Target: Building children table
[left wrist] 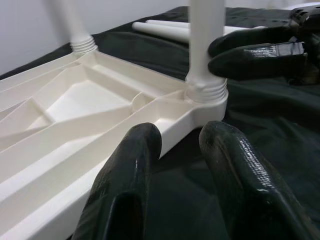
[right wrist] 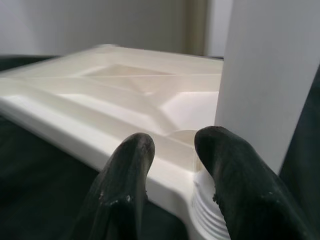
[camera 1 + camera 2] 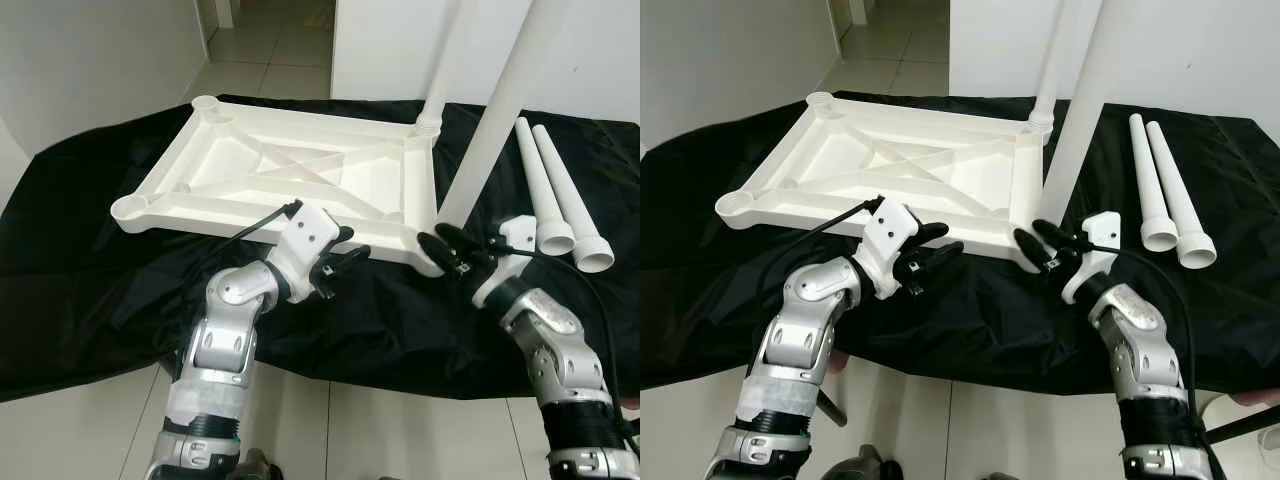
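You have the black cloth (image 3: 90, 250) spread over a table, and on it the white tabletop (image 3: 280, 170) lies upside down with its ribbed underside up; two legs already stand in its right-hand corners, the far leg (image 3: 448, 55) at the back socket and the near leg (image 3: 505, 105) in the front corner socket, while two spare legs (image 3: 560, 200) lie side by side on the cloth just to the right, and the two left sockets (image 3: 130, 208) stand empty; so you are, by my reading, about halfway, with the near leg being seated or checked; your right tool (image 3: 450, 250) sits at the base of that leg, its fingers narrowly parted and empty, one finger close against the threaded collar (image 1: 206, 90), though I cannot tell whether it touches; your left tool (image 3: 340, 262) hovers just off the tabletop's near edge, fingers a little apart, holding nothing; next, I judge, you should confirm the near leg is upright and home, then send the right tool to a spare leg and carry it across to an empty socket.
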Tool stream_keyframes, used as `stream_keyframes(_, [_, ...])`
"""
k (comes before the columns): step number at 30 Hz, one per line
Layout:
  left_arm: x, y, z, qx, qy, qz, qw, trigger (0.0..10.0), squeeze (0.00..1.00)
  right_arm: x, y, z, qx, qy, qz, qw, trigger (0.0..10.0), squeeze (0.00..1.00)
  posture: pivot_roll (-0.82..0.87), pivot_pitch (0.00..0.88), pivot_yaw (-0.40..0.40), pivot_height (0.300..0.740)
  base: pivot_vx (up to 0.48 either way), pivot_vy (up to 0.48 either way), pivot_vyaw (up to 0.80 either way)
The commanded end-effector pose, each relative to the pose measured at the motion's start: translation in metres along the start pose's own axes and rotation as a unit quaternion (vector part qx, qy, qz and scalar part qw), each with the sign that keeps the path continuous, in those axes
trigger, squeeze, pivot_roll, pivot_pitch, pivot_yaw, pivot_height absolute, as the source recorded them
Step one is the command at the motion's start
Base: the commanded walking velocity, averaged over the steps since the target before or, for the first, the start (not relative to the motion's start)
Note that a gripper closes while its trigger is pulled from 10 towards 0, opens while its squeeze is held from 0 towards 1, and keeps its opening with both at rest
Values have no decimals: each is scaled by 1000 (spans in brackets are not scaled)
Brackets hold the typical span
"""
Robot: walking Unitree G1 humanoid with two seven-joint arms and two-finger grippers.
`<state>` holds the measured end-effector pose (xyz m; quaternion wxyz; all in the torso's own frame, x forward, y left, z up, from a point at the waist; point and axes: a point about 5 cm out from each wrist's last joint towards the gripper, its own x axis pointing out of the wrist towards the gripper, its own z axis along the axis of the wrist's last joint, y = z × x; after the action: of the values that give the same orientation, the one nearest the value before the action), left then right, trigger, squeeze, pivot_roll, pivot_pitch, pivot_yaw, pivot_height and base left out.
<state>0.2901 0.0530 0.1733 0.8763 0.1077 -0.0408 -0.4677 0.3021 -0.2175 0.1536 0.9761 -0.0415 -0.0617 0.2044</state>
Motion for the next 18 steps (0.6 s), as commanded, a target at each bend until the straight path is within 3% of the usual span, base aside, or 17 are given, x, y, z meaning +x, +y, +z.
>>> stream_keyframes(1, [-1,6,-3,1,13,93,996,10000,0,1,-6,2,-32,-16,-45,998,10000,0,19,0,47,740,0,0,0])
stream_keyframes(6, [1,5,-4,-1,18,96,995,10000,0,-1,-1,2,-19,-34,-72,997,10000,0,20,2,48,740,0,0,0])
stream_keyframes(10, [1,4,-8,-1,30,98,995,10000,0,-8,17,1,9,-61,-98,993,10000,0,20,7,53,740,0,0,0])
stream_keyframes(14, [2,16,-17,4,55,127,990,10000,0,-18,34,-4,26,-72,-123,989,10000,0,19,11,55,740,0,0,0])
stream_keyframes(18, [2,20,-19,12,65,134,989,10000,0,-20,37,-6,36,-74,-130,988,10000,0,19,11,55,740,0,0,0])
